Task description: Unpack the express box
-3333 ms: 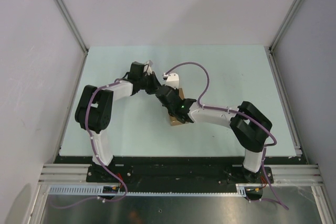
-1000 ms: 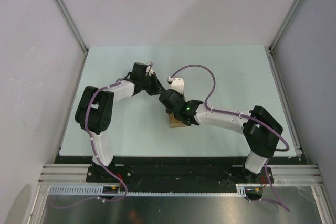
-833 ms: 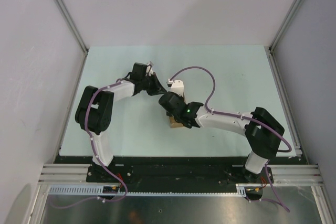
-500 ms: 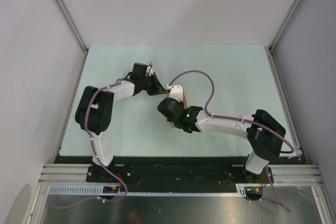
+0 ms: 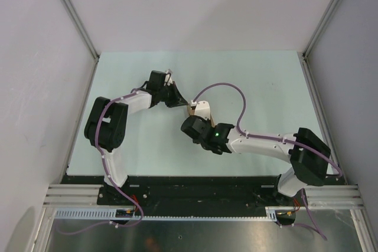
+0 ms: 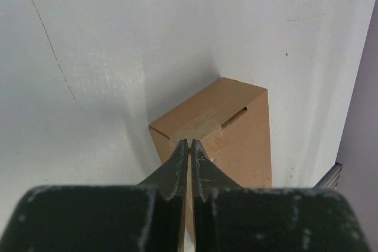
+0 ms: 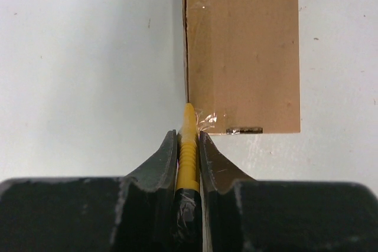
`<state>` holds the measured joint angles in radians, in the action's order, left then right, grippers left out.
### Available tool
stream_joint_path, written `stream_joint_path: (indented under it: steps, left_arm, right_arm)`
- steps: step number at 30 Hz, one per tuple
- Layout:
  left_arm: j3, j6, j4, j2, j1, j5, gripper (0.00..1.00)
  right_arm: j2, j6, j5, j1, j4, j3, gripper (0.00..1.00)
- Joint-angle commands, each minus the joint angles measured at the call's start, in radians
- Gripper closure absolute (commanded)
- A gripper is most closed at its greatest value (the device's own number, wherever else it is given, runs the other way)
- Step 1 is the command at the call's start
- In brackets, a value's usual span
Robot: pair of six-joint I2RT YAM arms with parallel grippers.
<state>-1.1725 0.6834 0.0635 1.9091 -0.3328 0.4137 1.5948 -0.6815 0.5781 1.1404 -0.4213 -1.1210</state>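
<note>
The express box (image 7: 242,51) is a brown carton lying flat on the table. In the top view only a sliver of the box (image 5: 191,108) shows between the two wrists. My right gripper (image 7: 188,133) is shut on the yellow-and-black utility knife (image 7: 188,151). The knife's tip sits at the box's near left corner, beside crinkled clear tape (image 7: 208,121). In the top view my right gripper (image 5: 190,123) covers the box's near part. My left gripper (image 6: 189,141) is shut, its tips resting against the box's (image 6: 230,128) end edge. It also shows in the top view (image 5: 183,103).
The pale green table (image 5: 266,87) is walled by grey panels and metal rails on three sides. A purple cable (image 5: 227,90) loops above the right wrist. The right arm's elbow (image 5: 310,157) sits near the front right corner.
My right gripper with the knife has drawn back along the box's side toward the near edge, and its elbow has swung right. The left arm has stayed in place.
</note>
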Motion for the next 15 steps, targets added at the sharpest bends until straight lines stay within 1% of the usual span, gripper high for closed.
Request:
stream_joint_path:
  steps: [1, 6, 9, 15]
  left_arm:
    - [0.042, -0.051, 0.081, 0.042, 0.012, -0.222, 0.95]
    - [0.042, -0.056, 0.081, 0.038, 0.012, -0.216, 0.95]
    - [0.04, -0.056, 0.081, 0.022, 0.012, -0.184, 0.94]
    - [-0.012, -0.08, 0.082, -0.025, 0.012, -0.112, 0.81]
  right_arm:
    - [-0.07, 0.0, -0.075, 0.022, -0.126, 0.052, 1.0]
    - [-0.085, 0.017, -0.083, 0.018, -0.123, 0.073, 1.0]
    - [-0.085, 0.017, -0.081, 0.002, -0.109, 0.073, 1.0]
    - [-0.104, 0.046, -0.08, -0.068, -0.079, 0.079, 1.0]
